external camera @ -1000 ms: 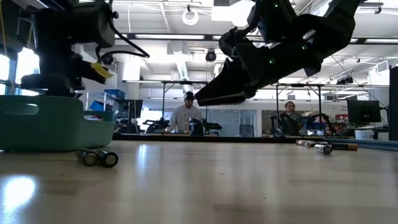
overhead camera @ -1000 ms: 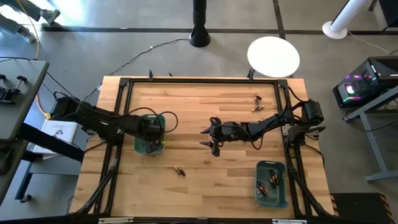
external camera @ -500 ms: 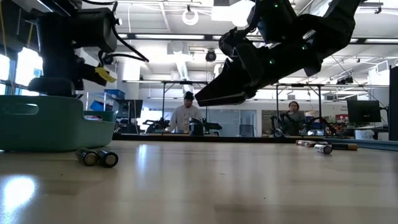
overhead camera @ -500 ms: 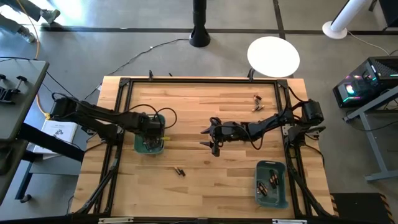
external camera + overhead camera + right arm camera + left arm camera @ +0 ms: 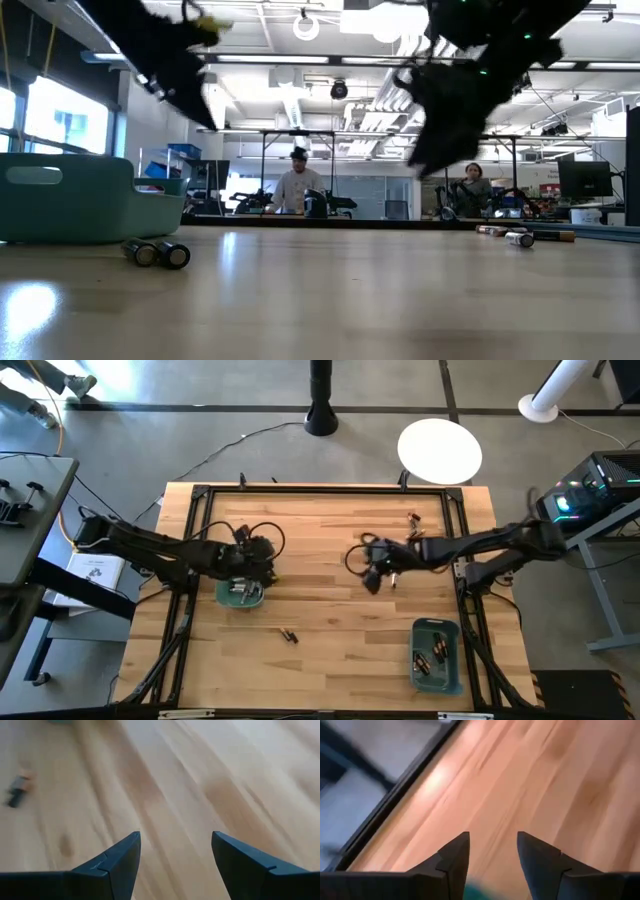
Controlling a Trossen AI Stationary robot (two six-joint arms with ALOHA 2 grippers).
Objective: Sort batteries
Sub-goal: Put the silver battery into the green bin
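High: left gripper [image 5: 262,550] over left bin [image 5: 241,593], right gripper [image 5: 375,565] mid-counter [image 5: 320,525]; batteries [image 5: 288,634] near front, more in right bin [image 5: 437,655].
Low: two batteries beside left bin.
Wrists: both jaws released, empty; blurred cell, probably a battery [image 5: 19,789].

You are looking at a surface [image 5: 330,610] showing pale honey wood in long plank stripes, framed by a black rail. At nine o'clock a teal bin [image 5: 241,593] is sitting; at five o'clock a second teal bin [image 5: 438,656] is holding dark batteries [image 5: 428,657] with copper-orange bands. At six o'clock two dark batteries [image 5: 288,634] are lying. Both arms are showing black, the left hand [image 5: 492,851] and right hand [image 5: 175,851] dark charcoal. The floor is showing grey.
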